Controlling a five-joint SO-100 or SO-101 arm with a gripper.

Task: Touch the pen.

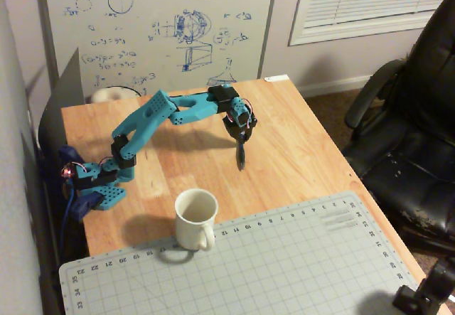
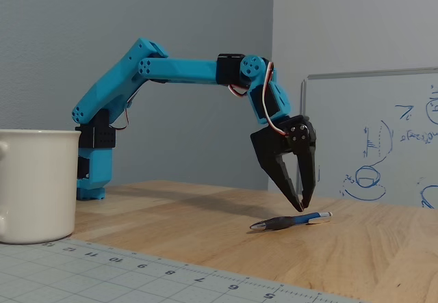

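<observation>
The pen (image 2: 291, 221) is thin and dark with a bluish part and a light end. It lies flat on the wooden table (image 2: 205, 214), right of the white mug (image 2: 37, 183). My gripper (image 2: 302, 208) points down with its black fingers closed together, the tips right over the pen's right half, touching it or a hair above; I cannot tell which. In the overhead view the gripper (image 1: 242, 160) hangs over the middle of the table (image 1: 313, 137), and the pen is mostly hidden under it. The gripper holds nothing.
The mug also shows in the overhead view (image 1: 195, 219), at the edge of a grey cutting mat (image 1: 284, 265) near the table's front. A whiteboard (image 1: 156, 23) leans behind the table. A black office chair (image 1: 412, 137) stands to the right. The arm's base (image 1: 99, 187) sits at the left edge.
</observation>
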